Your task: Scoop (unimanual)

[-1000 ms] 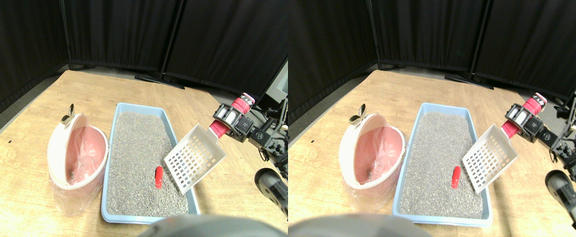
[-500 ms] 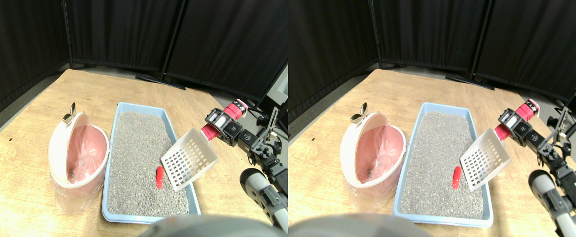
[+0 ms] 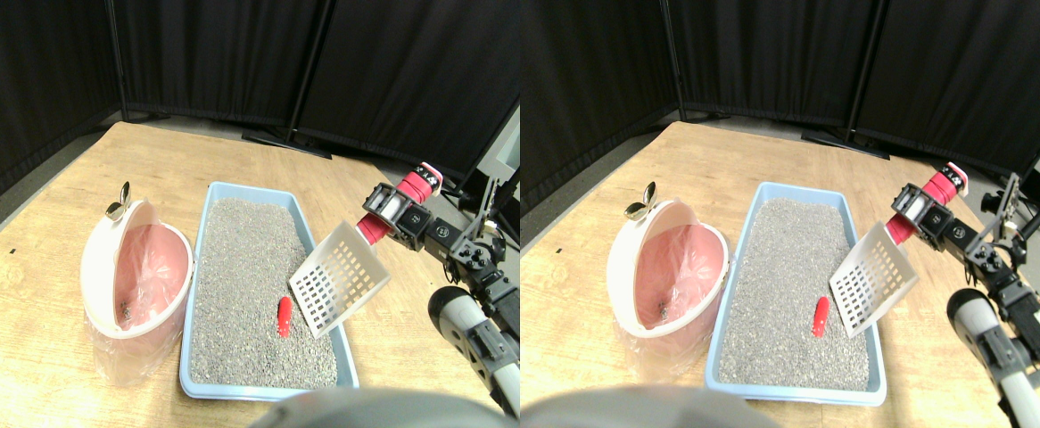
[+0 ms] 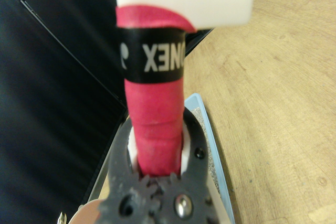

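My pincer [image 3: 388, 214] is clamped on the red wrapped handle [image 3: 395, 203] of the white scoop [image 3: 339, 278]; in the wrist view the jaws close on both sides of that handle [image 4: 155, 129], whose white end [image 4: 184, 4] sticks out past a black band. The scoop's slotted basket hangs tilted over the right rim of the blue tray [image 3: 208, 285], its lower edge low over the grey litter [image 3: 252, 276]. A small red piece [image 3: 284, 316] lies on the litter inside the tray, just beside the scoop's lower edge, apart from it as far as I can tell. Left of the tray, close to its wall, stands a pink bin [image 3: 132, 276] with a white lid tipped open and a pink liner. The tray and the bin sit on the wooden worktop [image 3: 29, 330], with black curtains [image 3: 217, 53] behind the tray.
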You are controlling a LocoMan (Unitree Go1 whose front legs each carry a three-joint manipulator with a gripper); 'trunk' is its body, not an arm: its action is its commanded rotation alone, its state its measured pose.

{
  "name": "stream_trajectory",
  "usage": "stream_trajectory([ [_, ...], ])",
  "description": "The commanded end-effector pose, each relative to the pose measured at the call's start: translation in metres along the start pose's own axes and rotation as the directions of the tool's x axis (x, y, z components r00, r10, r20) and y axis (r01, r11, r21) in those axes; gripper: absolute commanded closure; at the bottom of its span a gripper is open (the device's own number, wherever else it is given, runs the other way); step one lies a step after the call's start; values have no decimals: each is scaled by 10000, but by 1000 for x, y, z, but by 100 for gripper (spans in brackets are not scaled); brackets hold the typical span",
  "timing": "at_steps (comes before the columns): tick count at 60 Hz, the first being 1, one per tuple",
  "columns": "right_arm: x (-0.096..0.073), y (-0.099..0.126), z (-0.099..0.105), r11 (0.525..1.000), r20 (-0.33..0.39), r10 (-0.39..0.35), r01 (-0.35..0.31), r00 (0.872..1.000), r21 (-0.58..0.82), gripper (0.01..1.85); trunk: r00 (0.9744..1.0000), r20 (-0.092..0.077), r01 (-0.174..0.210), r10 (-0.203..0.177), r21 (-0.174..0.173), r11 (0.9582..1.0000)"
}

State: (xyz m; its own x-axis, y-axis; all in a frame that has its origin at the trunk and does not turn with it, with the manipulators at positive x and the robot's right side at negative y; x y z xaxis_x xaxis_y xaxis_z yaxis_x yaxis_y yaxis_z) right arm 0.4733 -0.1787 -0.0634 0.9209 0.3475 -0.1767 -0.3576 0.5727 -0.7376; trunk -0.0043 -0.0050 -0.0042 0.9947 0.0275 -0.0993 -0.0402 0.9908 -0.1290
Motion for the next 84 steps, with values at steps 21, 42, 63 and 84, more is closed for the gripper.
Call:
stream_trajectory([
  [21, 4, 36, 6, 9945, 148, 924, -930, 9956, 491, 181, 9993, -320, -186, 176, -297, 9994],
  [42, 1, 106, -25, 9704, 147, 1983, -1984, 9800, 1380, 181, 9973, -526, -531, 507, -459, 9975],
  [63, 7, 132, -29, 9095, 15, 1944, -1808, 9809, 3744, 181, 9967, -587, -588, 558, -506, 9970],
  [84, 30, 103, -35, 6773, -798, 1034, -115, 9914, 7356, 181, 9962, -532, -721, 692, -551, 9959],
])
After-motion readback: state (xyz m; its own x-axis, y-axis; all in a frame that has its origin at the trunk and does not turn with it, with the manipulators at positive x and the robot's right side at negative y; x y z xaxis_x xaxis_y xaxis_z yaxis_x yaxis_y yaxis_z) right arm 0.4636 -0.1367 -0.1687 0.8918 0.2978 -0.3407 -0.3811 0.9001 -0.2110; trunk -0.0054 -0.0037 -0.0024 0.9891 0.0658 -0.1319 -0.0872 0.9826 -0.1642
